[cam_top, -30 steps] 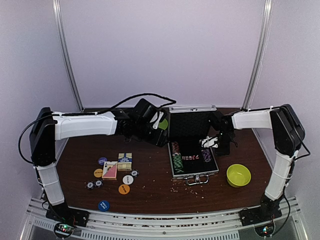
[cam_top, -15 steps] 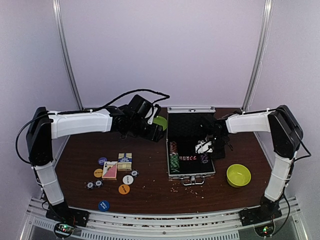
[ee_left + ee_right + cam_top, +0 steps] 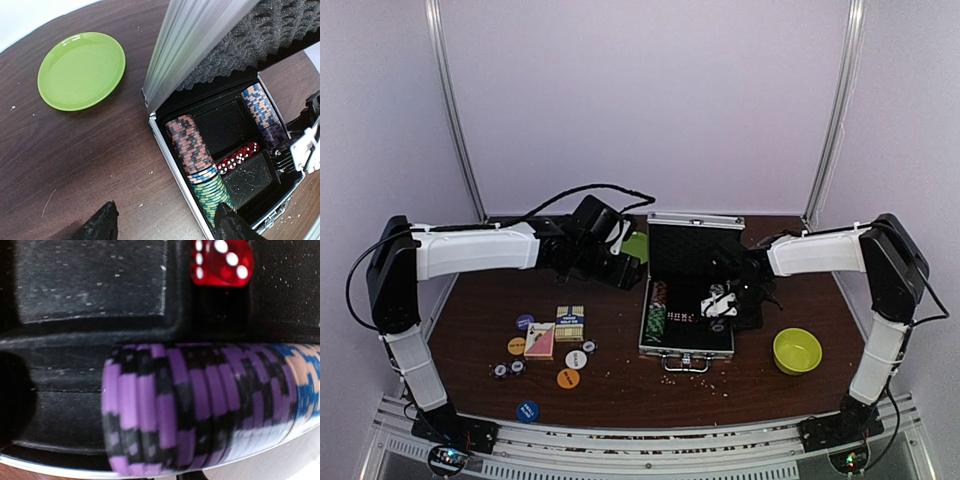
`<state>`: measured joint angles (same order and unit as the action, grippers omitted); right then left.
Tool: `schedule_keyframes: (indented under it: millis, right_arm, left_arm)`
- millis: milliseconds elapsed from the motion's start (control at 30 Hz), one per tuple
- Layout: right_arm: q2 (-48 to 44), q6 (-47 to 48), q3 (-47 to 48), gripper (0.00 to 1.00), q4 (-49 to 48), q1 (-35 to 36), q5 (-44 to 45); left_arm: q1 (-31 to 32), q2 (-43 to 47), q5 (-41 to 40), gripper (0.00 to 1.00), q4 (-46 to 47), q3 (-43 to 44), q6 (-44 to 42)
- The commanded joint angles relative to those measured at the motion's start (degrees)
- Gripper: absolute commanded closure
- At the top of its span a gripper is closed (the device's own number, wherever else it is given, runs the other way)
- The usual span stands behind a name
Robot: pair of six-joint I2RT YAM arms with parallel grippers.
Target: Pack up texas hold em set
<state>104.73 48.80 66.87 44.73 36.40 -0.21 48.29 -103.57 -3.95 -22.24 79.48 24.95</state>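
Your right jaws are together, set at the right-hand side of the silver case (image 3: 685, 351), next to the purple chips (image 3: 190, 410) and close to a red die (image 3: 222, 260). Whether they pinch the case wall or only bear against it cannot be told. Your left jaws stand apart and hold nothing. Their fingertips (image 3: 102, 225) hang over the bench (image 3: 620, 385) just left of the case's rear half.

Change noted: over the last second the case has travelled to your left, away from the yellow-green bowl (image 3: 797, 350) and toward the middle of the bench. The right arm has gone with it, and the left arm has drawn back to give room. The lid (image 3: 695, 245) is still upright, and the chip rows (image 3: 192, 150) have kept their slots.

Judgement: the move brings the case nearer the loose pieces. Two card decks (image 3: 556, 332) and the button discs, among them orange (image 3: 568, 378), blue (image 3: 527, 410) and white (image 3: 576, 358), remain on the bench well to the left. The two card wells are empty. Packing is incomplete, and the lid cannot close until these are loaded. The green plate (image 3: 80, 70) is not part of the set.
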Motion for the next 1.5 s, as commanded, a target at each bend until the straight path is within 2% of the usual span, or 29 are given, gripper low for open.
schedule_keyframes:
  millis: [0,133,400,567,667,767,867,1000,1100,1467]
  right_arm:
    - [-6.05,-1.77,-2.93,0.8,-1.05,0.69,-1.91]
    - [-13.08,-1.95,-6.09,0.72,-0.13,0.69,-2.57]
    - [-26.03,-5.49,-9.59,0.67,2.54,0.69,-5.83]
    - [-33.02,-9.19,-10.05,0.66,4.76,0.69,-12.12]
    - [-38.69,-12.39,-12.4,0.63,4.72,0.29,-16.25]
    - [-44.95,-16.1,-15.91,0.53,2.82,-2.45,-20.36]
    - [-50.35,-21.83,-19.15,0.26,-1.63,-9.11,-24.24]
    - [-55.72,-29.44,-25.34,0.1,-9.76,-19.45,-35.33]
    - [-56.59,-29.26,-24.97,0.09,-9.38,-20.72,-32.76]
    - [-55.84,-27.82,-25.79,0.1,-11.08,-20.94,-33.45]
  left_arm:
    - [-0.48,3.26,-0.74,0.32,-1.51,0.16,-1.67]
    - [-0.46,6.59,-4.3,0.3,-9.38,-0.3,0.14]
    - [-0.47,9.83,-8.28,0.29,-27.11,-2.4,5.82]
    - [-1.25,8.42,-8.94,0.18,-32.01,-2.06,9.35]
    - [-3.46,5.15,-6.73,0.14,-32.49,-1.84,10.39]
    - [-5.7,1.85,-6.52,0.16,-32.28,-1.08,10.89]
    - [-7.42,-1.39,-5.65,0.18,-31.6,0.57,10.7]
    - [-8.31,-6.01,-4.99,0.18,-33.32,4.51,11.74]
    - [-9.04,-8.8,-3.74,0.18,-33.92,5.91,12.4]
    - [-9.09,-13.37,-1.23,0.19,-34.12,6.33,13.93]
